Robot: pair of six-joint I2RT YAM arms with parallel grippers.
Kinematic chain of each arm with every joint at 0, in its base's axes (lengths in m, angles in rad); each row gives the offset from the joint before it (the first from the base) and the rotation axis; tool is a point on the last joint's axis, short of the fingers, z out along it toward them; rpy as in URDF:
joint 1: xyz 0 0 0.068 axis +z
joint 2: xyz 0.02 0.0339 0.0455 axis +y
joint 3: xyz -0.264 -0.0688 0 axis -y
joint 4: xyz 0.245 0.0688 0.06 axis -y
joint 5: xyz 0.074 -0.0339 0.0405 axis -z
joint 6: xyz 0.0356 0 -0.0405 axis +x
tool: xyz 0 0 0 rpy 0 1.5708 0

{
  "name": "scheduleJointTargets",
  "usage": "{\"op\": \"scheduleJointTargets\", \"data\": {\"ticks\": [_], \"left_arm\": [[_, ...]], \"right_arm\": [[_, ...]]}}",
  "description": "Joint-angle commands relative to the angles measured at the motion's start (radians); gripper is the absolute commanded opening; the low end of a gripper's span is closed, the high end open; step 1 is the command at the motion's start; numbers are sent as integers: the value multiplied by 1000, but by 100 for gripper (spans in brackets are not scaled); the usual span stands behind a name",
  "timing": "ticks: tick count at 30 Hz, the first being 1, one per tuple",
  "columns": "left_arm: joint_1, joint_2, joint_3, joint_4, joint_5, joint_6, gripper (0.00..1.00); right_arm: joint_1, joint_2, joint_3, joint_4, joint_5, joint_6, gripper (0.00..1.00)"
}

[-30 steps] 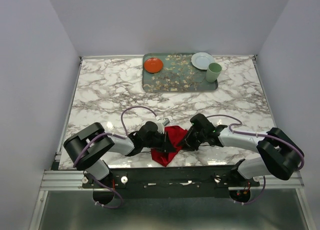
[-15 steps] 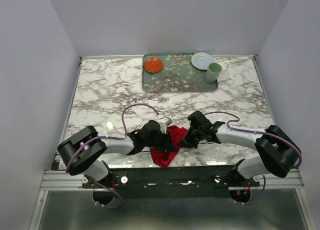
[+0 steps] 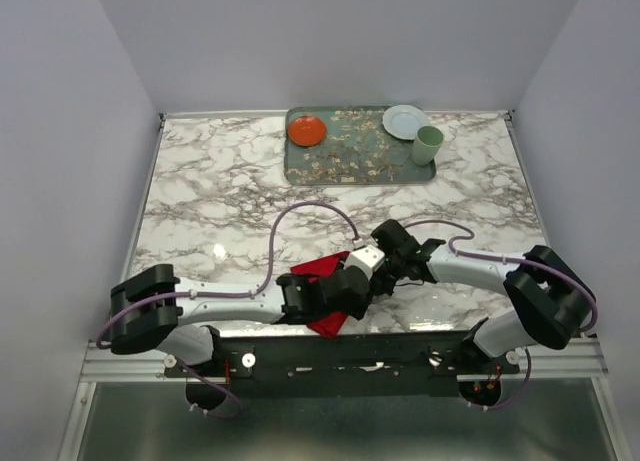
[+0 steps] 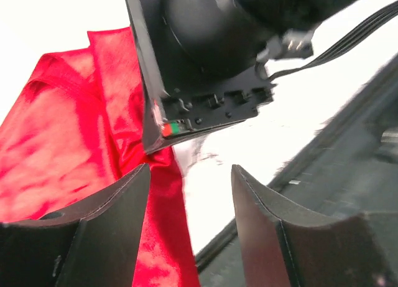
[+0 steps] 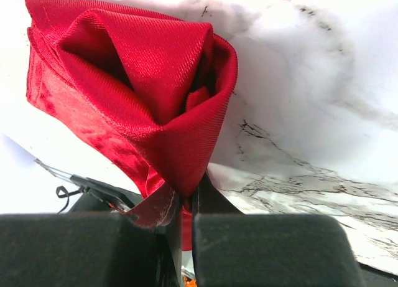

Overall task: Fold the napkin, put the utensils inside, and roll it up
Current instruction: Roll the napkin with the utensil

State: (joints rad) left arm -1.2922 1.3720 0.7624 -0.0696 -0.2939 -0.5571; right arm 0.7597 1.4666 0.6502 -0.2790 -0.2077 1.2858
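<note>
The red napkin (image 3: pixel 322 324) lies bunched near the table's front edge, mostly hidden under both wrists in the top view. My right gripper (image 5: pixel 186 197) is shut on a fold of the napkin (image 5: pixel 143 81) and holds it gathered into a loose cone above the marble. In the top view the right gripper (image 3: pixel 385 268) is at the napkin's right side. My left gripper (image 4: pixel 189 175) is open and empty, with the napkin (image 4: pixel 56 137) beside its left finger and the right gripper's body just ahead. It reaches over the napkin in the top view (image 3: pixel 352 286). No utensils are in view.
A patterned tray (image 3: pixel 350 159) stands at the far edge with an orange-red plate (image 3: pixel 307 131), a white plate (image 3: pixel 404 121) and a pale green cup (image 3: pixel 428 144). The table's front rail (image 3: pixel 350 346) is right in front of the napkin.
My left arm has lifted and turned its gripper. The right gripper has barely moved, still holding the cloth.
</note>
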Motion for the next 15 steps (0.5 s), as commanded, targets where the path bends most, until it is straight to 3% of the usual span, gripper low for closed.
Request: {"op": "scheduleJointTargets", "data": {"ticks": [1, 7, 15], "left_arm": [[-116, 153, 100, -245, -358, 16, 63], [-200, 301, 204, -369, -497, -15, 64], [-210, 418, 256, -420, -487, -21, 64]], "right_arm": [[9, 37, 0, -63, 8, 3, 0], [6, 38, -9, -60, 1, 18, 1], [7, 40, -18, -52, -19, 32, 1]]}}
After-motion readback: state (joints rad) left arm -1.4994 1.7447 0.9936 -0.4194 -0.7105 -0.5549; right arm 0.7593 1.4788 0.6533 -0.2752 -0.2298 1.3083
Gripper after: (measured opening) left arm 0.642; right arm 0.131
